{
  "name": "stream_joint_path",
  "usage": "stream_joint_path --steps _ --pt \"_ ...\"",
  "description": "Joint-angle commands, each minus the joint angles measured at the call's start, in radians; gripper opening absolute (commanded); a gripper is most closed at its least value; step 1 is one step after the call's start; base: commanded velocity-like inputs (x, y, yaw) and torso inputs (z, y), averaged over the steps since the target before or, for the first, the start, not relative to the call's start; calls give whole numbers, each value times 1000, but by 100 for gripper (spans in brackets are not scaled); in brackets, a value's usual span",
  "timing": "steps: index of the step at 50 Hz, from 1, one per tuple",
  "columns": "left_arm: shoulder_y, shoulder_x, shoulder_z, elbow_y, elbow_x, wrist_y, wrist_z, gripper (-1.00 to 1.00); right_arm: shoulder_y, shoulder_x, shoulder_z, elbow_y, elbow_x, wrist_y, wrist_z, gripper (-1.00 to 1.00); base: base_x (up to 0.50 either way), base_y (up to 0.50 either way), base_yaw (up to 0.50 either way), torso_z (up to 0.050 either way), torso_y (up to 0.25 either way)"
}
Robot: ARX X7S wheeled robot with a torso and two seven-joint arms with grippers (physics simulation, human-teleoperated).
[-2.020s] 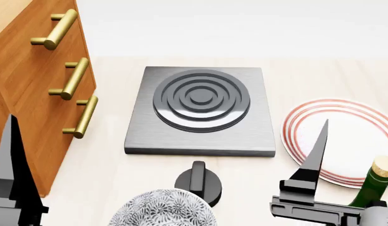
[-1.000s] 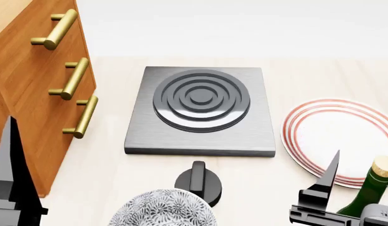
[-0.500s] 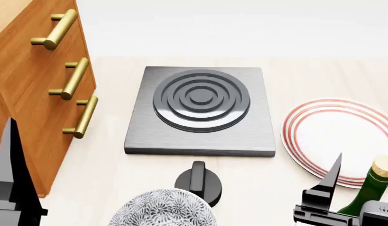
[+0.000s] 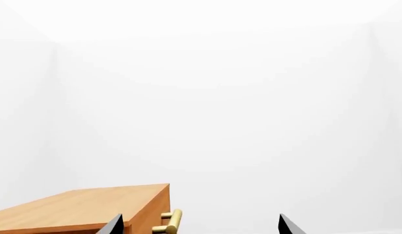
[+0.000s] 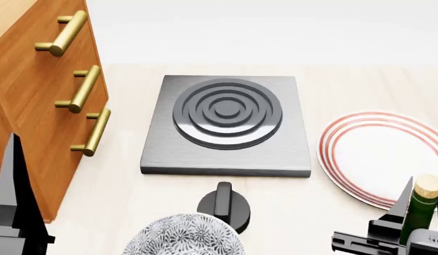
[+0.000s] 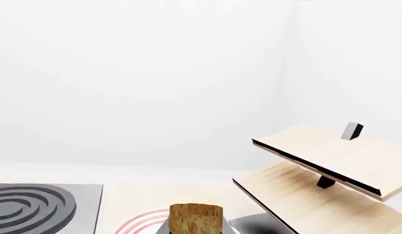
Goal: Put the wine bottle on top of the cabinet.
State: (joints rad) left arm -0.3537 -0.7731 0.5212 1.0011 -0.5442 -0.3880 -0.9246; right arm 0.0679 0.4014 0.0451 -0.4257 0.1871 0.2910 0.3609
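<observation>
The wine bottle [image 5: 420, 212], dark green with a tan cork [image 5: 427, 186], stands at the front right beside the plate. My right gripper [image 5: 425, 185] straddles its neck, with a dark finger tight against each side. In the right wrist view the cork [image 6: 195, 217] sits between the jaws of the right gripper [image 6: 195, 230]. The orange-brown cabinet [image 5: 42, 106] with brass handles stands at the far left; its top also shows in the left wrist view [image 4: 84, 207]. My left gripper [image 4: 199, 228] is open and empty, raised by the cabinet's front, and one finger [image 5: 13, 186] shows in the head view.
A grey hob plate [image 5: 226, 125] with a black knob [image 5: 224, 204] lies mid-table. A patterned bowl [image 5: 183, 236] sits at the front edge. A red-ringed white plate [image 5: 378, 154] lies right. A pale slanted wooden rack [image 6: 325, 165] stands further right.
My right gripper has moved right and lower, and its fingers now stand on both sides of the bottle's neck. The cork has shifted slightly left. The left arm has barely moved.
</observation>
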Motion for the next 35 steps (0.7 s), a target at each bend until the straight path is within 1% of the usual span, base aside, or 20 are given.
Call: stream_joint_path --steps 1,3,9,21,29,35 --pt "-5 -5 6 0 -4 2 -6 100 -9 -1 -2 18 1 -4 -5 -100 0 0 0 0 0" --pt "-5 -4 7 -3 -3 5 -5 100 -9 2 2 7 -3 -13 -3 -100 0 0 0 0 0" --pt "-9 -3 16 -7 -5 5 -2 100 6 18 22 -54 23 28 -3 -100 0 0 0 0 0" --pt "-22 4 34 -4 -6 -7 -2 100 182 110 64 -376 132 325 17 -100 0 0 0 0 0" --pt "-28 6 46 0 -6 -10 -6 100 279 132 49 -447 165 421 29 -100 0 0 0 0 0" --pt "-30 11 59 -7 -1 -4 2 100 307 131 6 -425 149 406 23 -100 0 0 0 0 0"
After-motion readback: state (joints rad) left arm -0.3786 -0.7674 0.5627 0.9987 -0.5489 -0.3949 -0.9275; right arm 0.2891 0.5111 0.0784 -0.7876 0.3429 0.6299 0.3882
